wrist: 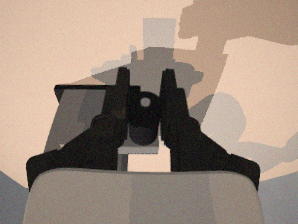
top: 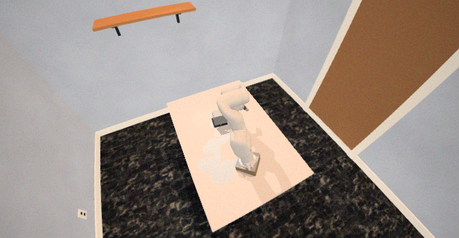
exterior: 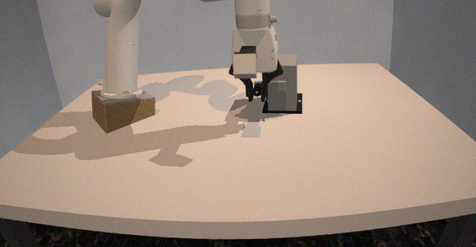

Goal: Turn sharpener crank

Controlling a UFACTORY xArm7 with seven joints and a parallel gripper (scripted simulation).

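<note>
The grey pencil sharpener (exterior: 283, 85) stands on its black base plate on the table; it also shows in the top view (top: 219, 119), partly behind the arm. My gripper (exterior: 257, 95) points down at the sharpener's left end, low and close to the table. In the wrist view my two black fingers are shut on the dark round crank knob (wrist: 144, 111), with the sharpener's body (wrist: 87, 112) to the left of them. The crank arm itself is hidden behind the fingers.
The arm's brown mounting block (exterior: 123, 109) sits at the table's left. The arm's base (top: 247, 164) stands near the table's middle in the top view. An orange shelf (top: 143, 16) hangs on the far wall.
</note>
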